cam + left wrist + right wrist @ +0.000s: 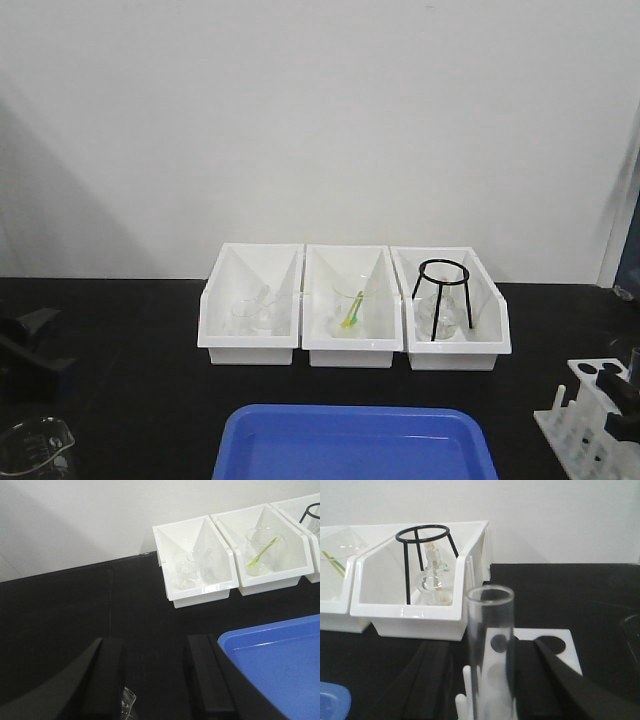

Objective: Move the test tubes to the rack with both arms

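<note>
**Right fingers** (432,675): apart. One tube (490,645) stands upright between them, mouth up. A gap shows on each side, and neither finger is seen touching it. The tube's lower end runs out of the right wrist view, so it cannot be told whether it sits in a hole.

The rack (555,642) lies under and just ahead of these fingers. Two round holes of its white top plate show just beyond the tube. A white peg stands just left of the tube's lower part.

Ahead and to the left of these fingers is the right-hand one of three white bins (352,262). It holds a black tripod (406,570) with a small glass item among its legs.

**Left fingers** (107,675): apart, with nothing between the tips. The black counter (60,615) shows in the gap.
- The rim of a beaker (127,700) shows below the gap, close to the left-side finger and nearer the wrist than the tips.
- A blue tray (280,665) lies to the right of these fingers, its corner just beside the right-side finger.
- The bins stand well ahead and to the right, against the wall.

**Front view:** the rack is at the lower right, with the right fingers over its rear part. The beaker is at the lower left, with the left fingers just beyond it
</note>
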Motion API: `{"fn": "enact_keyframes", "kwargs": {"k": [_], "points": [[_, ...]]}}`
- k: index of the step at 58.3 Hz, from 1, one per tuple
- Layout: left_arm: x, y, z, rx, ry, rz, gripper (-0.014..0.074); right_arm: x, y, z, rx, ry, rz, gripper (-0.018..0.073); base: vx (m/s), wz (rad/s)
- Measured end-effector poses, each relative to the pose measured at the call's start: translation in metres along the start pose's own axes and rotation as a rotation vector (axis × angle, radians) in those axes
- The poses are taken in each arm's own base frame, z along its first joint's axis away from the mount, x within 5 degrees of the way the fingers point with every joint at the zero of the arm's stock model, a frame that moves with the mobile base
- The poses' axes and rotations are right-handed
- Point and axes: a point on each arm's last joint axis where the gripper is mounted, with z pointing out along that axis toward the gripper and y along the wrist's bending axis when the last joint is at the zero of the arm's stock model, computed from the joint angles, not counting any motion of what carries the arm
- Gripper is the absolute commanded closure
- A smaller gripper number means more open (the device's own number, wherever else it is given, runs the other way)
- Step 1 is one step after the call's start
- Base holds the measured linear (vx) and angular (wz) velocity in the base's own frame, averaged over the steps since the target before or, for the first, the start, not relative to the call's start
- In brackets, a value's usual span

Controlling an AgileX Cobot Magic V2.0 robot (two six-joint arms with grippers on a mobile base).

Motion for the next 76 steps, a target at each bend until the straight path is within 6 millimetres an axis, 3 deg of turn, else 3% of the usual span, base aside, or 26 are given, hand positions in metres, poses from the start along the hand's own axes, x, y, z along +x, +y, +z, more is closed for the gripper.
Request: {"fn": "enact_keyframes", "kwargs": {"k": [18, 35, 43, 50, 57, 65, 76], "points": [[0.0, 0.0, 0.0, -0.001, 0.001, 0.0, 0.0207, -0.017, 0.0, -0.003, 0.023, -0.1, 0.011, 0.0088, 0.0, 0.0], [0.001, 0.001, 0.0, -0.016, 0.015, 0.0, 0.0207, -0.082, 0.008, -0.028, 0.107, -0.311, -0.025, 0.0095, 0.0, 0.0], [0.001, 0.002, 0.0, -0.017, 0.015, 0.0, 0.0216, -0.112, 0.02, -0.045, 0.101, -0.376, -0.011, 0.0173, 0.0, 0.0], [0.002, 0.002, 0.0, -0.023, 0.021, 0.006, 0.0279, -0.139, 0.035, -0.066, 0.114, -0.372, -0.03, 0.0349, 0.0, 0.0], [0.004, 0.002, 0.0, -0.017, 0.046, 0.043, 0.0425, -0.158, 0.056, -0.09, 0.116, -0.307, -0.047, 0.0573, 0.0, 0.0], [0.009, -0.003, -0.001, 0.043, 0.102, 0.09, 0.0622, -0.167, 0.085, -0.115, 0.028, -0.2, -0.048, 0.0568, 0.0, 0.0], [0.016, -0.011, -0.002, 0.136, 0.172, 0.144, 0.0618, -0.163, 0.119, -0.137, -0.071, -0.016, -0.008, 0.0568, 0.0, 0.0]]}}
